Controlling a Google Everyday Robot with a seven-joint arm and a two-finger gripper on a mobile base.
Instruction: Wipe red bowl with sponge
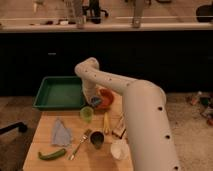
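Note:
The red bowl (106,96) sits at the back of the wooden table (45,142), right of the green tray. My white arm (142,115) comes from the lower right, bends at an elbow (88,68) and reaches down to the bowl. My gripper (95,100) is at the bowl's left rim, partly hidden by the wrist. A small blue-grey thing that may be the sponge (96,102) shows at the gripper, inside the bowl's left side.
A green tray (59,93) is at the back left. A light green cup (86,114), a yellow item (106,123), a dark cup (96,139), a white cup (119,149), a fork (80,143), a blue cloth (61,132) and a green vegetable (51,154) lie on the table.

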